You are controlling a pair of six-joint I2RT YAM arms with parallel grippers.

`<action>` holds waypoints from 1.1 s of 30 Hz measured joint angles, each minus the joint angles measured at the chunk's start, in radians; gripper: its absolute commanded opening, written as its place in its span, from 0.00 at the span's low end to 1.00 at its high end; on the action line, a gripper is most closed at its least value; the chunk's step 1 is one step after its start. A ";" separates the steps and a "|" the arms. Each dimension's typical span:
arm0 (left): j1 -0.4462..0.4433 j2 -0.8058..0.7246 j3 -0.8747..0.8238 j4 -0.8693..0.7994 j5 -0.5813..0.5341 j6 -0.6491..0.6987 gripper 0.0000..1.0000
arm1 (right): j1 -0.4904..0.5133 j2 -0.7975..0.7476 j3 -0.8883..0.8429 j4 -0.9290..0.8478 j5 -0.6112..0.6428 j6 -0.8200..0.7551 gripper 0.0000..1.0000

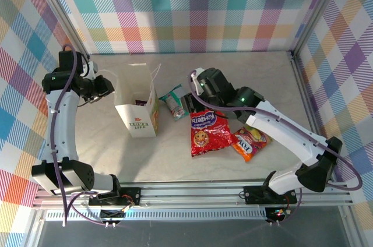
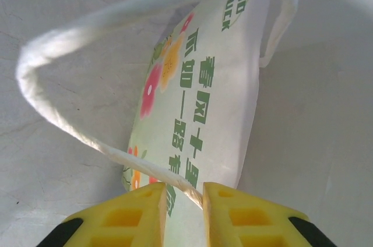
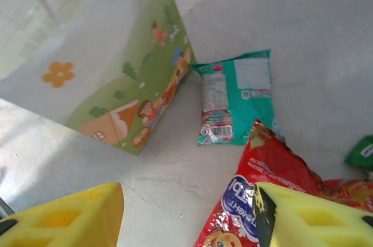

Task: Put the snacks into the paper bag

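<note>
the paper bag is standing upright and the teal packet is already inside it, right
One part is wrong. The paper bag does stand upright, but the teal packet is not inside it. It lies flat on the table just beside the bag, as the right wrist view shows.

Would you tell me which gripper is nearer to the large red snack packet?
Right. The right gripper hovers at the red snack packet's top edge; the left gripper is at the paper bag's cord handle, just left of the bag.
</note>
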 measured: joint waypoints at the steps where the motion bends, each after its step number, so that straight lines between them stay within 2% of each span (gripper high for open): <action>1: -0.007 0.000 0.000 0.000 -0.006 0.004 0.24 | -0.015 -0.009 -0.013 0.004 -0.010 0.011 0.61; 11: -0.031 0.008 0.006 0.002 -0.048 0.013 0.29 | -0.121 -0.035 -0.129 0.053 -0.126 0.096 0.64; 33: -0.074 0.026 0.017 0.016 -0.084 0.032 0.31 | -0.227 -0.024 -0.262 0.117 -0.307 0.204 0.68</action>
